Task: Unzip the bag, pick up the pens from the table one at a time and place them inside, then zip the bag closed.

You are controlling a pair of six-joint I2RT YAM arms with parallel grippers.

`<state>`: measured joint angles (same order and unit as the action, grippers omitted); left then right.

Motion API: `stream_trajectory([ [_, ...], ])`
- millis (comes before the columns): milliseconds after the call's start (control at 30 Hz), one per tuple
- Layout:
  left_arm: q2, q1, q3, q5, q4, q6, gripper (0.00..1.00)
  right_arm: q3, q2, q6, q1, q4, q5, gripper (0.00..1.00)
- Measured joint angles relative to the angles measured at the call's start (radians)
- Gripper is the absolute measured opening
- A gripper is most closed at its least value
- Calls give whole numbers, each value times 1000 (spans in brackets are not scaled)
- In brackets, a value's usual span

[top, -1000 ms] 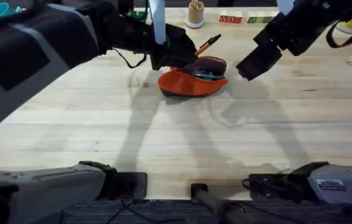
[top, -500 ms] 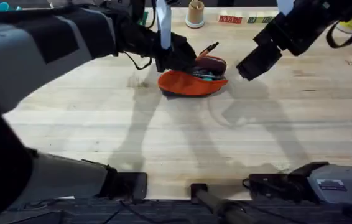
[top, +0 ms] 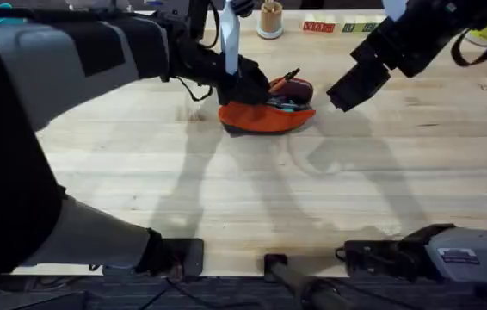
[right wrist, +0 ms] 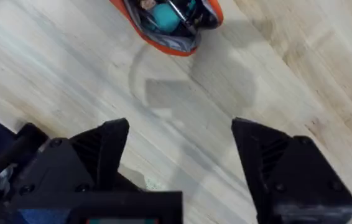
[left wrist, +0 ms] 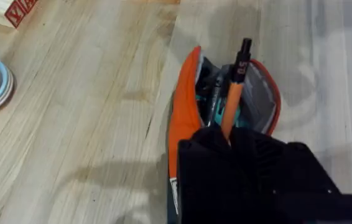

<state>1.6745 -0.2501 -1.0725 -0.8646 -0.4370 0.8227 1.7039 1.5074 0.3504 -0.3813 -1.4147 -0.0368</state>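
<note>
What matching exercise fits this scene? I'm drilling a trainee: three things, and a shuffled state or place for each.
Things:
1. bag
2. orange pen
3. right gripper

States:
A. held by the left gripper, tip over the bag's opening
B. fingers apart, holding nothing, above bare table
C. unzipped, lying on the table

Pairs: 1-C, 2-A, 3-B

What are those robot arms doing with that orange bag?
The left gripper holds an orange pen and is poking it into the open orange bag lying on the table. Something teal is already inside the bag. The right gripper hangs open above the table off to the side, holding nothing. The bag is not zipped shut yet.
</note>
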Motion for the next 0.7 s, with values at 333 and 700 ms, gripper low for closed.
stream_trajectory([
  [333, 0, -1, 0, -8, -2, 1, 918, 0, 0, 0, 0, 0, 0, 998],
  [700, 0, -1, 0, -14, -5, -3, 993, 0, 0, 0, 0, 0, 0, 997],
])
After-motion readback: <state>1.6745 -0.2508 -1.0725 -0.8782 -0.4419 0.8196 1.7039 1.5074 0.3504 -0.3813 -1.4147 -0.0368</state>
